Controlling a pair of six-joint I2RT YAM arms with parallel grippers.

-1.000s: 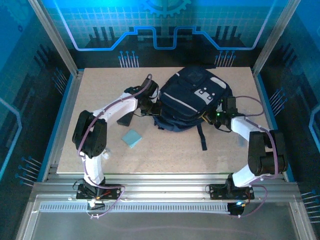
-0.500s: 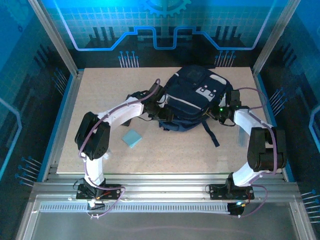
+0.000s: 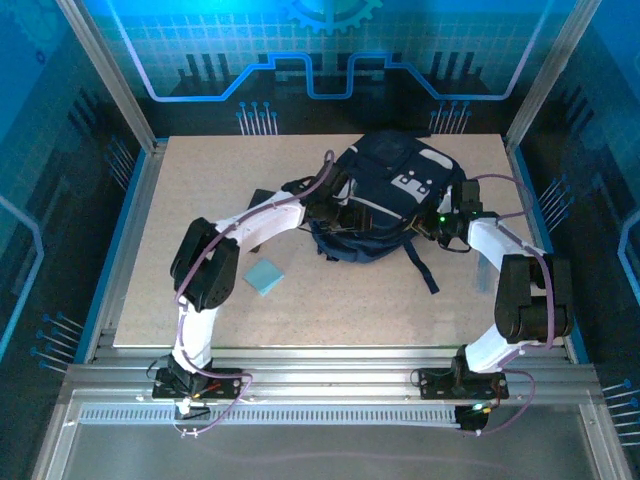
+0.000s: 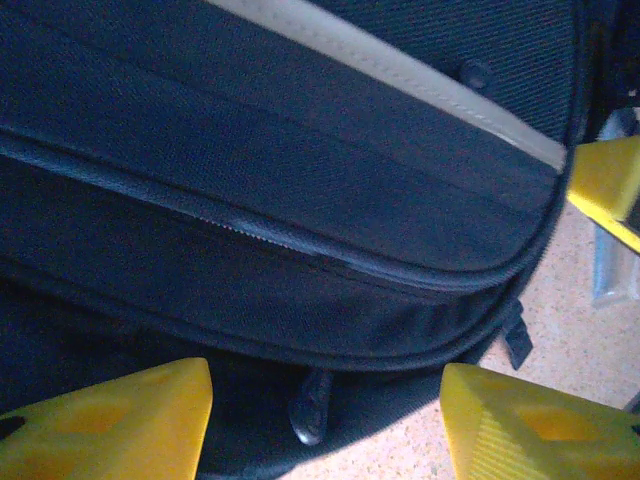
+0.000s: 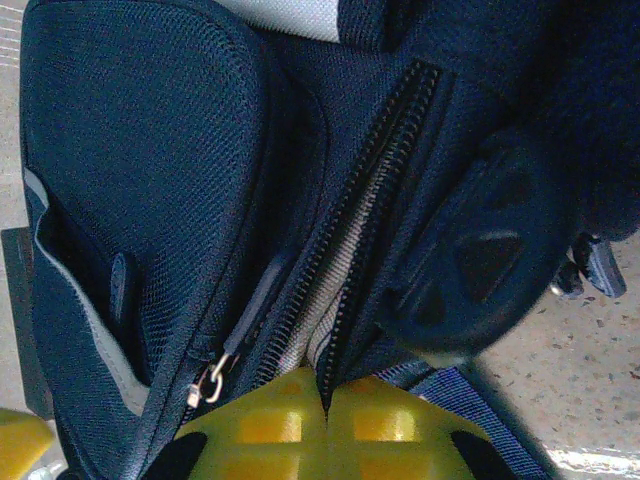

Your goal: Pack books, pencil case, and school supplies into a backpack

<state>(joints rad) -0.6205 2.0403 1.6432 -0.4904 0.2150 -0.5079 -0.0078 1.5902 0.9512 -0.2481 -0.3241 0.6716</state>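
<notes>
My right jaws pinch the zip edge of the backpack at the middle of the bench while my left jaws stand wide beside it, so the thin fabric could slip and the opening sag shut.

backpack — edges cropped, pencil case part-hidden

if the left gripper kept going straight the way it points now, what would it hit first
The backpack: the left gripper is open, and the pack's dark fabric lies straight ahead of it. Depth is unclear, but it looks very near.
</notes>
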